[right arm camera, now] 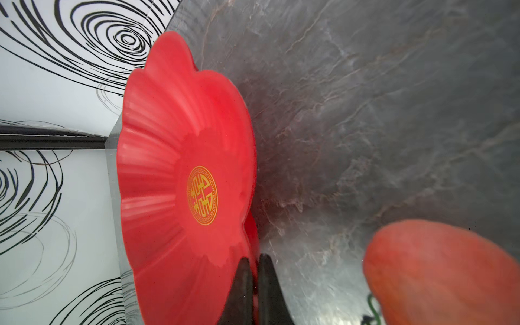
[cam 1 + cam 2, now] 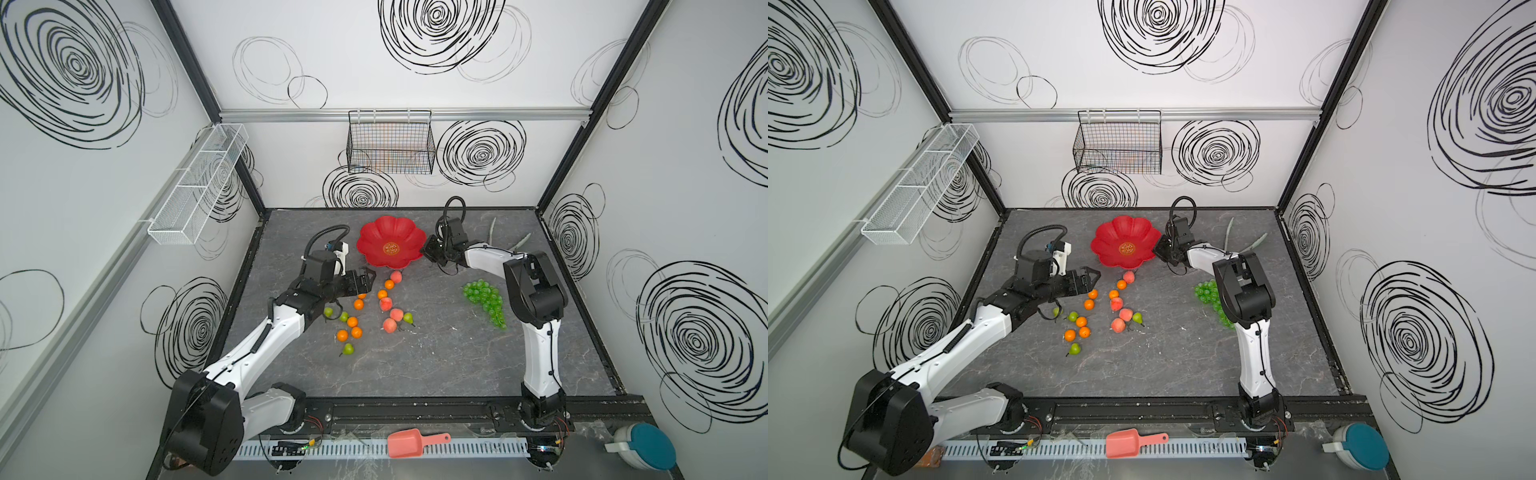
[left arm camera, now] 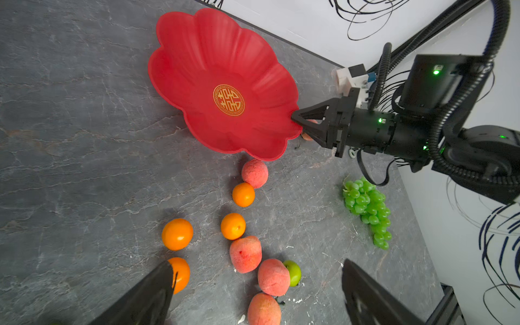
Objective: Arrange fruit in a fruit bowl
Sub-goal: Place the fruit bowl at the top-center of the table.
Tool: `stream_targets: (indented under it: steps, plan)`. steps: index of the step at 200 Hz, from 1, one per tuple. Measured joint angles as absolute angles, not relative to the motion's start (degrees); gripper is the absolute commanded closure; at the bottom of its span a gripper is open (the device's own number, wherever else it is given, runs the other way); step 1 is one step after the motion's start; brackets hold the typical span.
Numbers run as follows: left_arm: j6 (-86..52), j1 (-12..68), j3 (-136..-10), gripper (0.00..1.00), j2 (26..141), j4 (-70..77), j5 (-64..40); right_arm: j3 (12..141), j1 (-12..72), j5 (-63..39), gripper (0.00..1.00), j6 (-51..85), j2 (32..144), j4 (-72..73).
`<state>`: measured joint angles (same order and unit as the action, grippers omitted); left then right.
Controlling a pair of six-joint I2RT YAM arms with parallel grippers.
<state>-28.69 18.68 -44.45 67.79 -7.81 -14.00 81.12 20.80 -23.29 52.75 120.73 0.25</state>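
Note:
The red scalloped fruit bowl (image 2: pixel 374 237) (image 2: pixel 1111 241) (image 3: pixel 197 64) (image 1: pixel 157 168) is empty, at the back centre of the table. My right gripper (image 2: pixel 424 250) (image 2: pixel 1156 250) (image 3: pixel 295 118) (image 1: pixel 254 261) is shut on its right rim. One peach (image 1: pixel 444 270) (image 3: pixel 308 136) lies just under that gripper. My left gripper (image 2: pixel 369 281) (image 2: pixel 1091 279) (image 3: pixel 257 270) hangs open above loose fruit, holding nothing. Tangerines (image 2: pixel 352 321) (image 3: pixel 177 234), peaches (image 2: pixel 390 325) (image 3: pixel 245 254) and pears (image 2: pixel 348 349) (image 3: pixel 294 272) lie in front of the bowl. The grapes (image 2: pixel 484 297) (image 3: pixel 365 208) lie to the right.
A black wire basket (image 2: pixel 390 143) hangs on the back wall and a white mesh rack (image 2: pixel 199 183) on the left wall. Green leaf strips (image 2: pixel 521 243) lie at the back right. A pink scoop (image 2: pixel 415 444) and a teal-lidded container (image 2: pixel 644 446) sit beyond the front rail.

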Motion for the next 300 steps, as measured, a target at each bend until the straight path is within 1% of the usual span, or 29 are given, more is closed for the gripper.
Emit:
stream_targets:
  steps: [41,71,96,160,206,248,300]
  plan:
    - [-30.6,17.6,-44.4,0.04,66.9,-9.8,-11.9,76.0,20.8,-23.6,1.00,51.1,116.7,0.2]
    - [-31.2,14.9,-44.4,0.04,66.4,-10.6,-12.9,73.1,20.8,-23.5,1.00,49.9,114.7,0.3]
    - [-30.8,14.5,-44.4,0.04,65.2,-10.6,-14.5,71.3,20.7,-23.4,1.00,48.9,113.2,0.2]
    - [-28.7,16.3,-44.4,0.04,65.1,-10.6,-21.0,64.7,20.5,-23.2,1.00,47.5,107.9,0.3]
    - [-27.9,19.1,-44.4,0.04,65.1,-10.6,-22.0,59.0,20.0,-23.1,1.00,47.3,103.0,0.3]
    - [-27.8,19.5,-44.7,0.04,67.1,-10.7,-22.0,59.3,19.3,-23.1,1.00,47.5,103.2,0.3]
    - [-27.8,19.5,-46.6,0.04,68.9,-10.7,-21.6,64.4,19.3,-23.0,1.00,48.1,108.0,0.4]
